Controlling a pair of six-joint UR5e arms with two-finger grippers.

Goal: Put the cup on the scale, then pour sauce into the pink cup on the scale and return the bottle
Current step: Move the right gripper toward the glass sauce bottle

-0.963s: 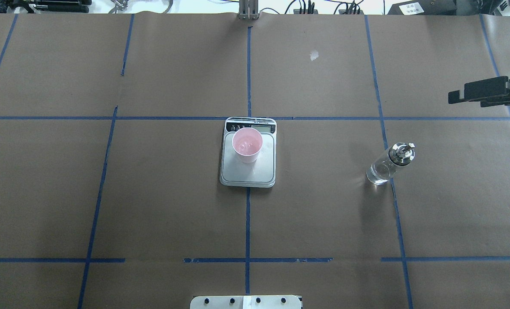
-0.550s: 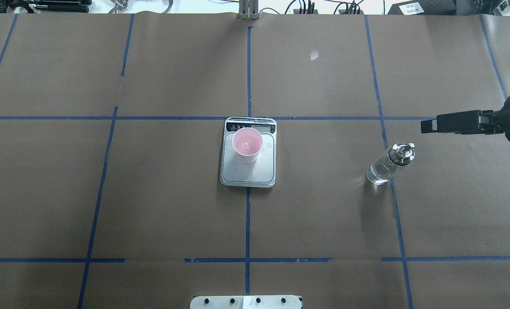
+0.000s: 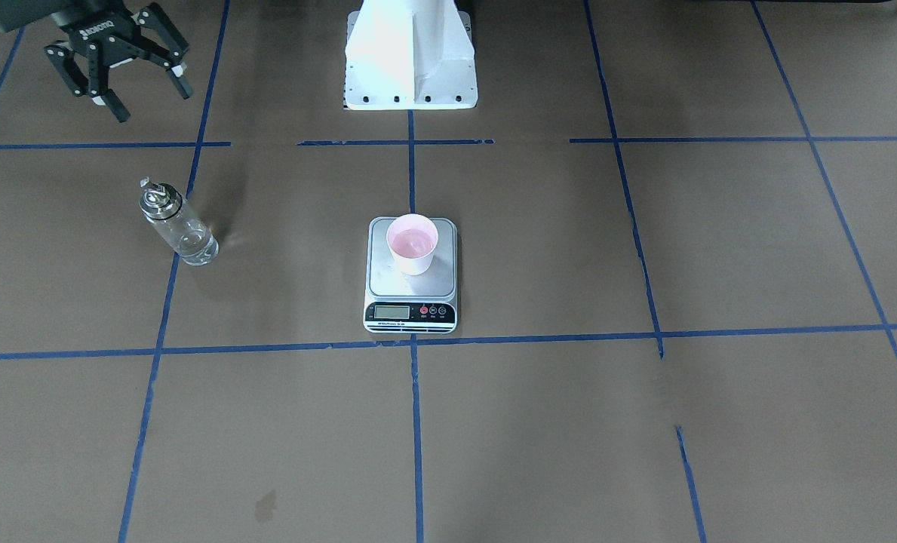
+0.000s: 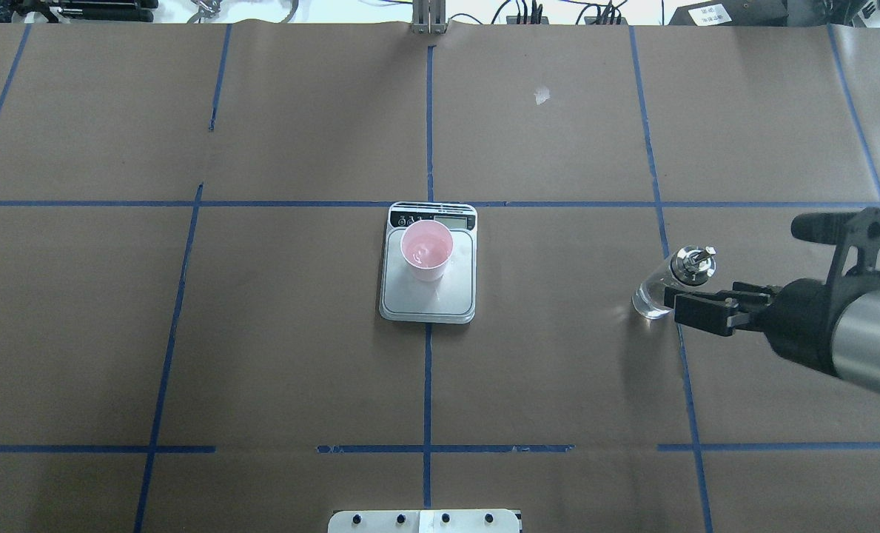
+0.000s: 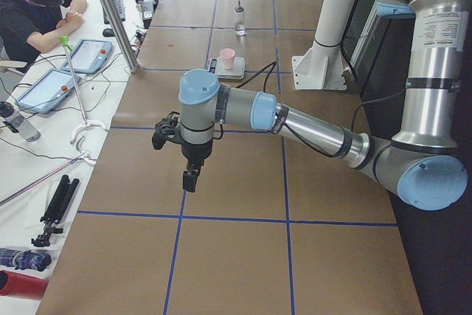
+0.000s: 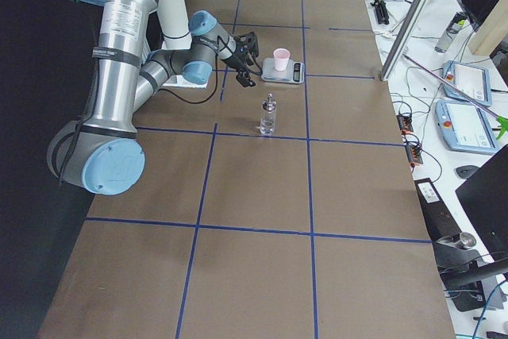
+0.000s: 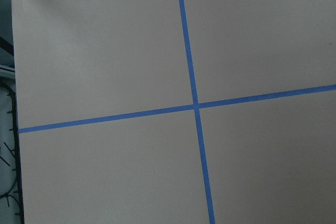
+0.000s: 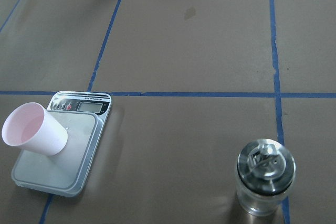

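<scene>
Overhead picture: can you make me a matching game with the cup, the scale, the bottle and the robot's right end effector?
Things:
1. cup
2. scale
3. bottle
4. right end effector

What fits:
A. clear glass with a shiny metal top
B. black, open, holding nothing
C. pink, standing on the scale
D. silver-grey, flat, with a black strip and a display

Pairs: 1-C, 2-D, 3-A, 4-B.
</scene>
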